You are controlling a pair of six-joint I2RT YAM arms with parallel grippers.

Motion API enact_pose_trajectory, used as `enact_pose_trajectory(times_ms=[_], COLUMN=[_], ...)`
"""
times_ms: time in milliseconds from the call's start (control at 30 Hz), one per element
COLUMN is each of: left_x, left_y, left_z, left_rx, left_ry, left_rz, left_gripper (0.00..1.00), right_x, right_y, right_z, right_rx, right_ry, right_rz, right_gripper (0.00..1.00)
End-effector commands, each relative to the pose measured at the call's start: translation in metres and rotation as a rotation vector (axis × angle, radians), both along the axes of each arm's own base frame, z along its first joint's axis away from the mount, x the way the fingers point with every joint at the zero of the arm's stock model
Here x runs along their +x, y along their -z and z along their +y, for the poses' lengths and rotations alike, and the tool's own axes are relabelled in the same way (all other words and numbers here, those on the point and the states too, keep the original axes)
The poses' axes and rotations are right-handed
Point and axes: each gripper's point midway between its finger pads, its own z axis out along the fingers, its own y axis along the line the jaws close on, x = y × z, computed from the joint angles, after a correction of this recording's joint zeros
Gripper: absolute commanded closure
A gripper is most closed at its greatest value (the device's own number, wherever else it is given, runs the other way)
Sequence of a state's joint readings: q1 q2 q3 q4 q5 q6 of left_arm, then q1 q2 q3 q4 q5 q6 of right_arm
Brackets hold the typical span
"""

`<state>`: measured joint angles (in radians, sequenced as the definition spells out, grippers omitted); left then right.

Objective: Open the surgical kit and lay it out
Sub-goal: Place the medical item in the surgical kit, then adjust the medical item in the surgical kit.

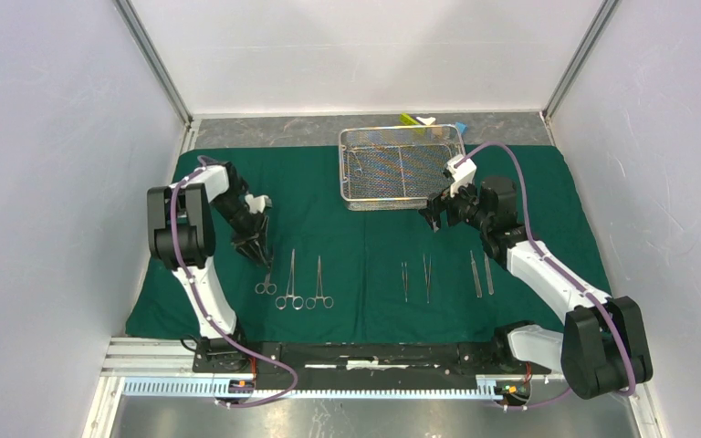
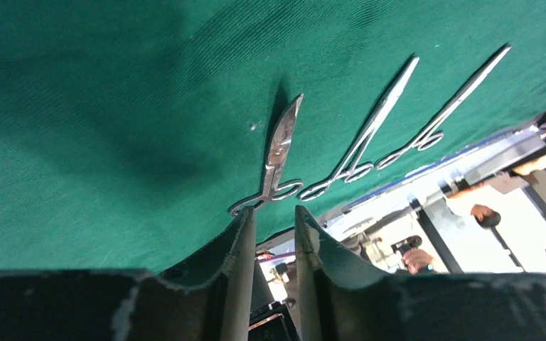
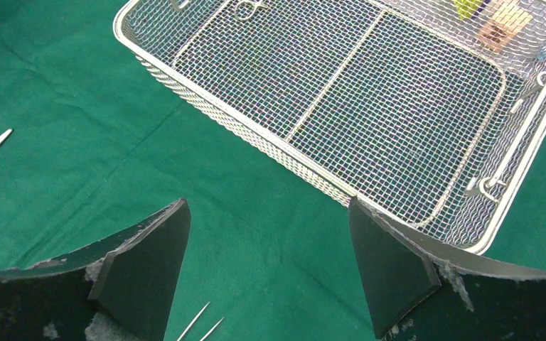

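Surgical kit near the end of lay-out. The dark green drape lies spread flat under the wire-mesh tray, which stands toward the drape's far edge with a ring-handled instrument still in it. On the near side of the tray the other instruments lie in one row, tips toward it. Near and to the left of the tray are the scissors and two ring-handled clamps. Near and to the right of it are two tweezers and two scalpel handles. The left hand hangs low over the scissors, its fingers parted by a narrow gap with nothing between them. The right hand hovers at the tray's near right corner, released wide and empty. Unwrapping appears done and emptying nearly so. What seems left is to lay out the last instrument, back both hands away and perhaps even out the spacing of the row. Beyond the tray small coloured blocks sit on the bare grey counter. White walls enclose the counter on three sides, and an aluminium rail runs along the edge nearest the arm bases.
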<state>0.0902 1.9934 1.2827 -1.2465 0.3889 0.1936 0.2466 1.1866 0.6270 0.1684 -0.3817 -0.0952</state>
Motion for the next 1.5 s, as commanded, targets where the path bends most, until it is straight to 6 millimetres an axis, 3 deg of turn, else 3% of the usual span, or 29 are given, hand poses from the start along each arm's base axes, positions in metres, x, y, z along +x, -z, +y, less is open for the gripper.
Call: enact_pose_trajectory(times_ms=[0, 167, 467, 567, 1033, 1467], left_x=[0.039, 0.069, 0.092, 0.091, 0.077, 0.068], left_y=[-0.024, -0.024, -0.011, -0.005, 0.01, 0.015], left_z=[0.01, 0.009, -0.001, -0.013, -0.013, -0.017], left_rx=[0.064, 0.089, 0.15, 0.167, 0.208, 0.199], left_ry=[0.003, -0.008, 0.005, 0.043, 0.065, 0.07], left_rz=[-0.224, -0.327, -0.419, -0.428, -0.395, -0.369], left_gripper=[0.62, 0.51, 0.53, 0.56, 0.64, 0.78], right_x=[0.009, 0.012, 0.01, 0.007, -0.001, -0.002], right_y=[-0.012, -0.012, -0.006, -0.002, 0.008, 0.008], right_z=[0.0, 0.001, -0.001, -0.002, -0.006, -0.009], right_rx=[0.004, 0.006, -0.015, -0.026, -0.04, -0.033], right_ry=[0.009, 0.01, 0.006, 0.002, 0.0, 0.006], right_rz=[-0.04, -0.026, -0.008, -0.001, 0.006, 0.008], right_gripper=[0.12, 0.12, 0.12, 0.12, 0.12, 0.12])
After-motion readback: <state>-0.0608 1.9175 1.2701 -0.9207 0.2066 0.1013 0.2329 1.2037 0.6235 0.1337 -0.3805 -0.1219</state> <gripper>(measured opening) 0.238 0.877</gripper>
